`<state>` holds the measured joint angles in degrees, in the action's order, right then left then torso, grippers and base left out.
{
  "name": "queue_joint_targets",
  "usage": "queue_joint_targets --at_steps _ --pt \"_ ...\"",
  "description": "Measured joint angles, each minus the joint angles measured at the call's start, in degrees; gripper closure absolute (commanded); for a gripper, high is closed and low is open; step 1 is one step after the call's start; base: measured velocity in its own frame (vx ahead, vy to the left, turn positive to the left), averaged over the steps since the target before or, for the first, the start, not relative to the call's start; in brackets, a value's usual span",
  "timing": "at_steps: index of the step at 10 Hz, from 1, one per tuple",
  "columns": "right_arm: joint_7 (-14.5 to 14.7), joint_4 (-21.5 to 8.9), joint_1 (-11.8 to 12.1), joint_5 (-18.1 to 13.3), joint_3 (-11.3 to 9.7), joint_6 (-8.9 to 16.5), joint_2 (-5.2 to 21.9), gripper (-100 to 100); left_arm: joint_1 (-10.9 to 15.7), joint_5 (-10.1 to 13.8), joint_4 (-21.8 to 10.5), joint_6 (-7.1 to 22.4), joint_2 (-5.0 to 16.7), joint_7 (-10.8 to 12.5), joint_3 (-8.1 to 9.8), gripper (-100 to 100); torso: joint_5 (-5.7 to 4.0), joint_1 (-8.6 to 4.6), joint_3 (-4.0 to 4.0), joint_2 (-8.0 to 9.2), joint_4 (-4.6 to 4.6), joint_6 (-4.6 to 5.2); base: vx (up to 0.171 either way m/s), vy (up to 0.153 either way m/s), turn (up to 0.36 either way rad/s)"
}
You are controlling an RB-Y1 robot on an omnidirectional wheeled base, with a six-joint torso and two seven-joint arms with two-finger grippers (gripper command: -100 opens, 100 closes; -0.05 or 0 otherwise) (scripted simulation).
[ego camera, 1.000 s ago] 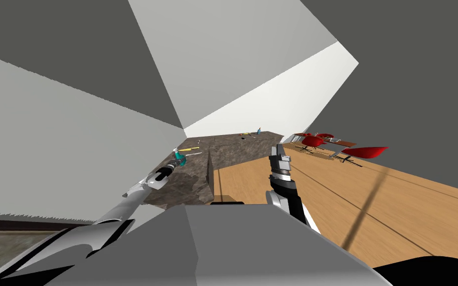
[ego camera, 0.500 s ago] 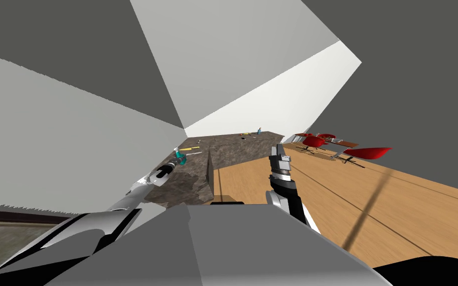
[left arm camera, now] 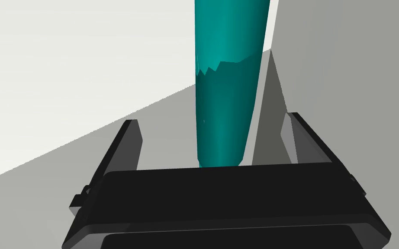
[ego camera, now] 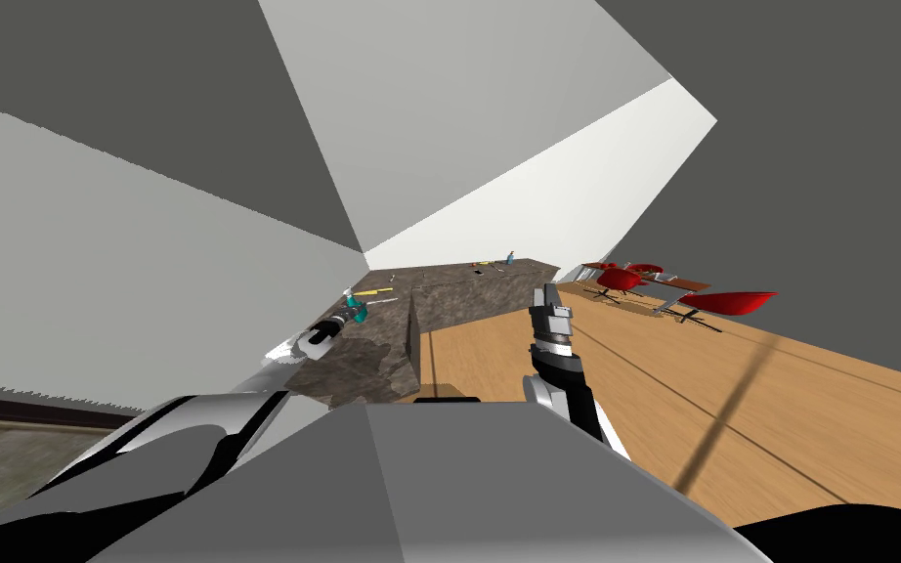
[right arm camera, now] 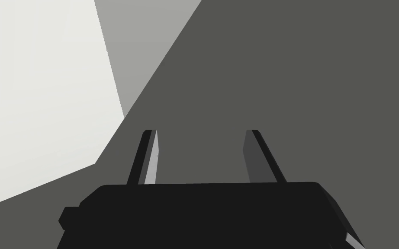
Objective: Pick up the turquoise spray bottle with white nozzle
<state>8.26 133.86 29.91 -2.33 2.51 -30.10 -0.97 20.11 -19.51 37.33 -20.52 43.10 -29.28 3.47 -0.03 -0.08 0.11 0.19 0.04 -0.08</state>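
The turquoise spray bottle is on the dark stone counter, close to the wall. In the left wrist view the bottle's turquoise body runs out between the fingers of my left gripper. Those fingers stand wide and open; the bottle is nearer one finger, and a gap shows on each side. Its nozzle is hidden. In the head view my left gripper reaches over the counter to the bottle. My right gripper is raised over the wooden floor, open and empty.
Yellow items lie on the counter just past the bottle. A small blue bottle stands at the counter's far end. The counter's front edge has a step. Red chairs stand at a table to the right on the wooden floor.
My left arm has shifted a little: the upper arm has swung inward and the hand has edged forward along the counter. The bottle and the right arm have stayed put.
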Motion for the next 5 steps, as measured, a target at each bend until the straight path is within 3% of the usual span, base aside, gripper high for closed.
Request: queue_joint_targets --at_steps 3,5 --pt "0.0 0.0 0.0 0.0 0.0 0.0 0.0 0 4.4 1.3 -7.0 -3.0 0.9 -1.5 -0.95 -100 0.00 -0.03 0.01 0.02 0.00 -0.01 -0.022 -0.028 0.019" --pt "0.0 0.0 0.0 0.0 0.0 0.0 0.0 0 4.1 1.6 -7.6 -2.3 0.9 -1.4 -1.10 -100 0.02 0.08 -0.02 -0.05 -0.01 -0.01 0.000 0.000 0.000"
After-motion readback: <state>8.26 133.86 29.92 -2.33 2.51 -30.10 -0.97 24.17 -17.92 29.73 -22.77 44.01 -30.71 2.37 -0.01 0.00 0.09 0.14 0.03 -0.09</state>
